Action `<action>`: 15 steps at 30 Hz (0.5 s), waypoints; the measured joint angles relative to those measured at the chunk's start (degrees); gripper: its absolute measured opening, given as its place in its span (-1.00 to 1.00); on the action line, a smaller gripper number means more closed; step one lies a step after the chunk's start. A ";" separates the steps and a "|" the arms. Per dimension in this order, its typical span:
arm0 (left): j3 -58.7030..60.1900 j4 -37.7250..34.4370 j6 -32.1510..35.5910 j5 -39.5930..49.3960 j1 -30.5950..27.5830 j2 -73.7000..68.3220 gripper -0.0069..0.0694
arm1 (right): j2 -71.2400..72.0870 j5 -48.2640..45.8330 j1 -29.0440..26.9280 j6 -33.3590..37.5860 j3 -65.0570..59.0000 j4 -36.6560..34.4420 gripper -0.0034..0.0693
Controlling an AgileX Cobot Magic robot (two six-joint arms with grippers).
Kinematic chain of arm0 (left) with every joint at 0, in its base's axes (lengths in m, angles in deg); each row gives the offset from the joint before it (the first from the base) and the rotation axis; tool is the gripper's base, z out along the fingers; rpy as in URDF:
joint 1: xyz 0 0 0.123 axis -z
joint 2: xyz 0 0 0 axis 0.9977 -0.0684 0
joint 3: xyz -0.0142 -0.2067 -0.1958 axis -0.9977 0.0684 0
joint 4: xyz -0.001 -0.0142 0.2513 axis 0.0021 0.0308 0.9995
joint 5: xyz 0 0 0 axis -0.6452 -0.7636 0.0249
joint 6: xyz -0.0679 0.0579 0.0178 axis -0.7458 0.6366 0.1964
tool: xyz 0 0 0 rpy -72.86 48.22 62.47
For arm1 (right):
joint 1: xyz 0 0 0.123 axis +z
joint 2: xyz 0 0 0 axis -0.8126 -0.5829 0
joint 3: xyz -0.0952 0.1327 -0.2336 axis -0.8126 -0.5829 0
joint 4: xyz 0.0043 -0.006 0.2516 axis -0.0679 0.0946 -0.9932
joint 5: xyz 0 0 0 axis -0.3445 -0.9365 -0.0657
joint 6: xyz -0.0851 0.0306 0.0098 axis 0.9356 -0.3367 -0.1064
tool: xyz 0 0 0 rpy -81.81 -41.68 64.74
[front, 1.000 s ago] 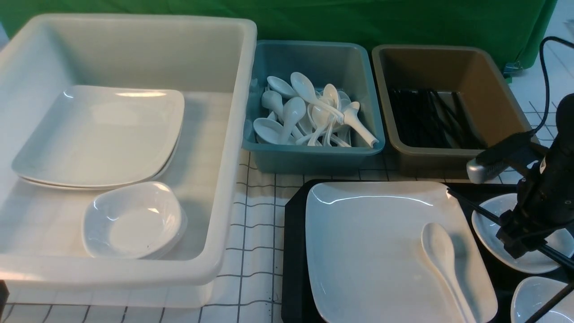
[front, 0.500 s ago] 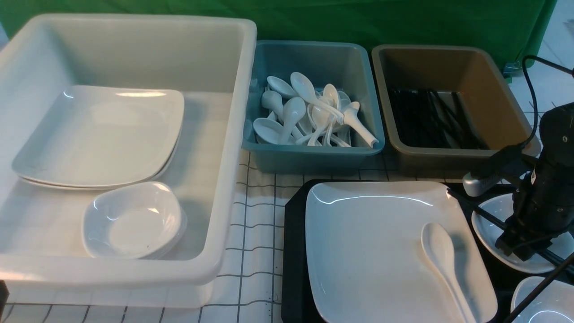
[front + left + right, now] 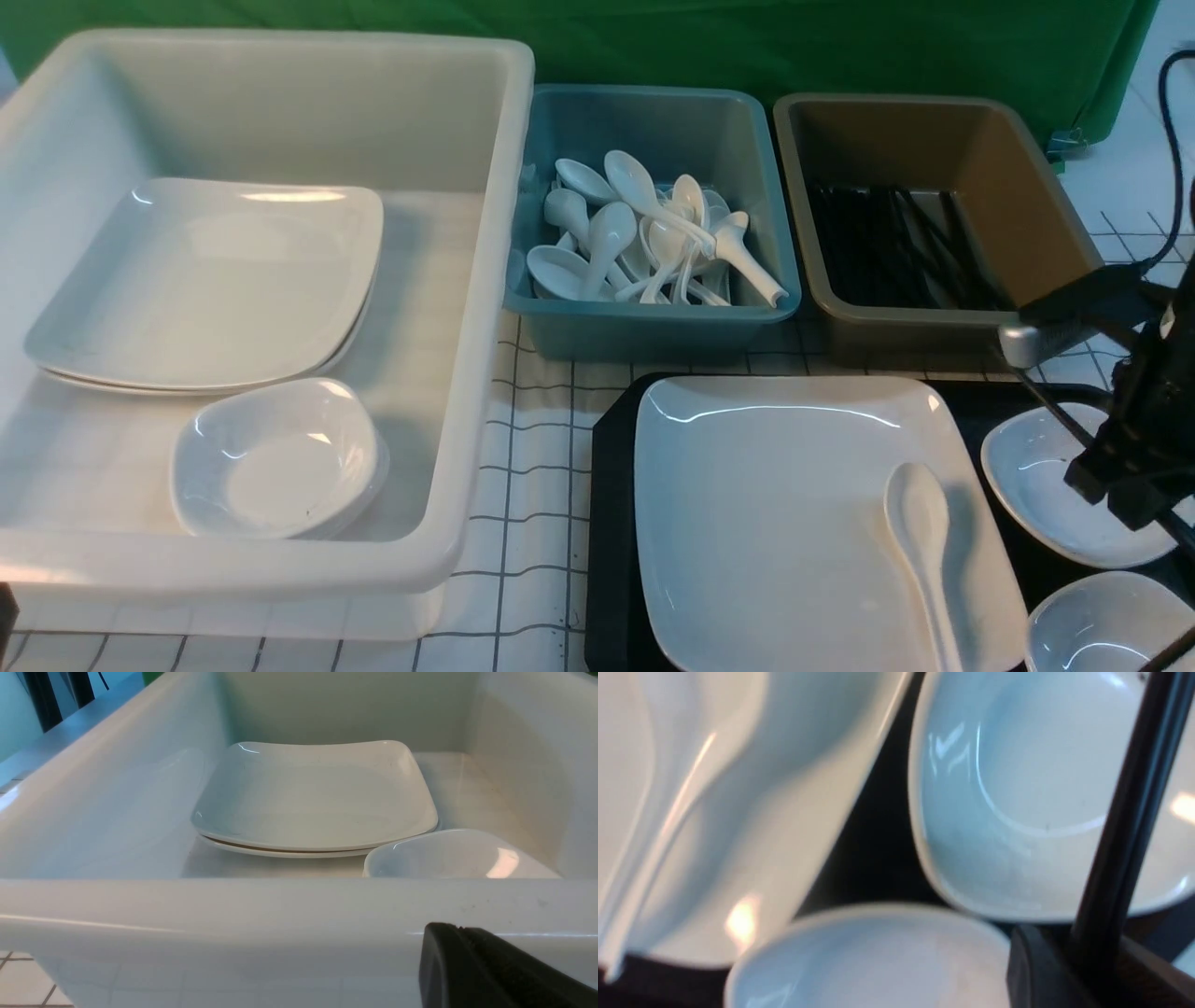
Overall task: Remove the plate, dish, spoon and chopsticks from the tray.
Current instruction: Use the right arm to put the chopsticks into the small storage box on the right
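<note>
Green cloth (image 3: 653, 47) backs the surface (image 3: 537, 448). Your right fingers (image 3: 1120, 481) clamp the chopsticks (image 3: 1125, 826) over the tray (image 3: 611, 485), beside the plate (image 3: 775, 523) carrying 1 spoon (image 3: 920, 513); your left fingers (image 3: 490, 970) sit closed by the white tub (image 3: 233, 914).

Gridded table (image 3: 539, 448): tray (image 3: 611, 523), tubs (image 3: 485, 308).

A green cloth backdrop (image 3: 747, 42) hangs across the far side, well beyond the right hand (image 3: 1120, 495) and stretching away to its left. The surface (image 3: 537, 448) wears a white covering ruled with thin dark grid lines, seen to the left of the hand and just behind it. Past the backdrop's edge, beyond the hand, a pale patch (image 3: 1144, 103) shows; floor or surface, I cannot tell. The light is bright and even.
</note>
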 joint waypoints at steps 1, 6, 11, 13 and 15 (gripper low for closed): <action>0.00 0.00 0.00 0.00 0.00 0.00 -0.76 | 0.52 -0.47 0.00 0.00 0.00 -0.15 -0.48; 0.00 0.00 0.00 0.00 0.00 0.00 -0.76 | 7.70 -5.14 0.06 -0.51 0.31 -2.16 -0.48; 0.00 0.00 0.00 0.00 0.00 0.00 -0.76 | 18.74 3.66 0.06 -5.19 0.31 -4.00 -0.48; 0.00 0.00 0.00 0.00 0.00 0.00 -0.76 | 21.02 10.57 0.06 -8.15 0.37 -4.14 -0.48; 0.00 0.00 0.00 0.00 0.00 0.00 -0.76 | 21.71 14.98 0.06 -10.97 0.37 -4.25 -0.48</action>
